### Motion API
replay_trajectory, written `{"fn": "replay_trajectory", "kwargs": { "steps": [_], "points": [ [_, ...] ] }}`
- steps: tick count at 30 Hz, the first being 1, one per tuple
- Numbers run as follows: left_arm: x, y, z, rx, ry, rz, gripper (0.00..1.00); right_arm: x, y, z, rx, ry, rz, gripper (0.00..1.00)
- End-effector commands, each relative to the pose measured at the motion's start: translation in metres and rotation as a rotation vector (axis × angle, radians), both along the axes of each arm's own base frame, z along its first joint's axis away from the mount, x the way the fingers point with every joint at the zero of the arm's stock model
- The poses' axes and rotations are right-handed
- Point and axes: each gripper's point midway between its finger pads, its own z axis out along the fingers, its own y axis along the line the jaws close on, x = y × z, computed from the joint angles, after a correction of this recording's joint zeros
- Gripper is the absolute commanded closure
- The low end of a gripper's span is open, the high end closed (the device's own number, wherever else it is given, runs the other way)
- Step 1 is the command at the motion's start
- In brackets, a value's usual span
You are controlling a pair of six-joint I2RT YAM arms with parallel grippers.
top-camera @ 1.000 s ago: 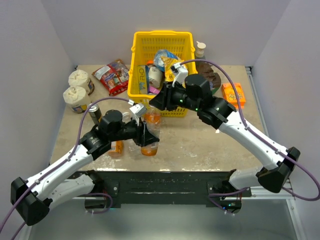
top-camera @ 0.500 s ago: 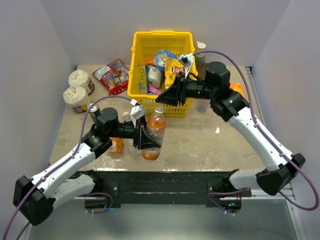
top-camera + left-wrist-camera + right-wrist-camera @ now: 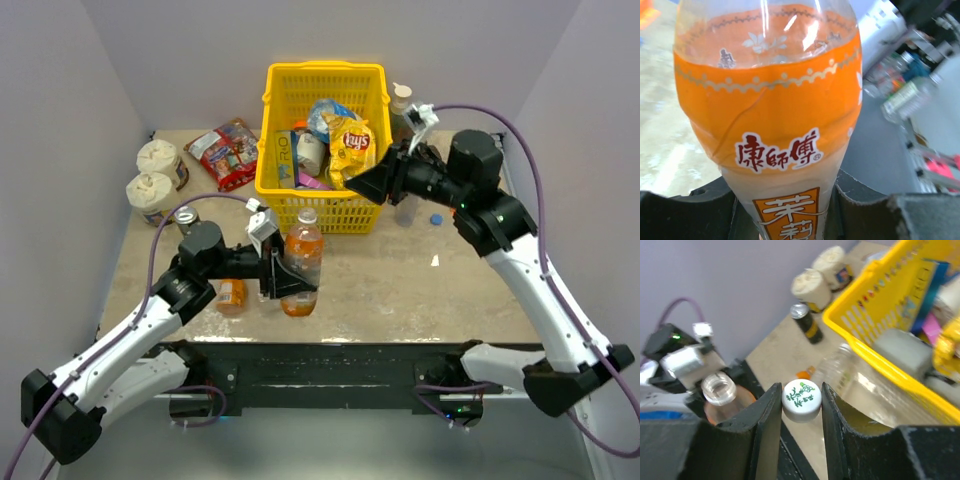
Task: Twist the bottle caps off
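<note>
cap (image 3: pixel 801 400) in r jaws, well off bottle (image 3: pixel 302 262)

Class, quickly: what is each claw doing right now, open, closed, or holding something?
Left claw: closed on the orange-label bottle.
Right claw: closed on a white bottle cap.

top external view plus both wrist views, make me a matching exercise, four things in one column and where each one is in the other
Things
1. white cap
2. orange-label bottle
3. blue cap
4. chips bag

Places
a. inside the yellow basket
b. lying loose on the table
c. pinched in the right gripper
d. clamped in the left gripper

Pairs: 1-c, 2-d, 3-b, 4-a
</note>
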Motion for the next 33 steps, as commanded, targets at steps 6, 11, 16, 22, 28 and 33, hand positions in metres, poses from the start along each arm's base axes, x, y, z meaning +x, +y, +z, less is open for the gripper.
{"fn": "replay_trajectory", "kwargs": {
  "steps": [6, 11, 16, 22, 28, 33],
  "points": [
    [0.059, 0.022, 0.018, -0.009, -0.121, 0.403, 0.71, 0.016, -0.123, -0.112, -0.211, 0.157, -0.707, 0.87],
    [0.067, 0.029, 0.020, 0.008, -0.117, 0.465, 0.71, 0.018, -0.172, -0.180, -0.304, 0.263, -0.977, 0.86],
    [0.063, 0.032, 0.013, 0.020, -0.095, 0.469, 0.71, 0.030, -0.199, -0.228, -0.301, 0.309, -1.178, 0.86],
    [0.064, 0.037, 0.019, 0.012, -0.110, 0.500, 0.71, 0.038, -0.212, -0.289, -0.370, 0.385, -1.276, 0.87],
    [0.066, 0.038, 0.018, 0.015, -0.108, 0.511, 0.71, 0.041, -0.231, -0.323, -0.428, 0.417, -1.398, 0.87],
    [0.069, 0.037, 0.017, 0.018, -0.102, 0.517, 0.71, 0.045, -0.244, -0.346, -0.468, 0.454, -1.465, 0.87]
  ]
}}
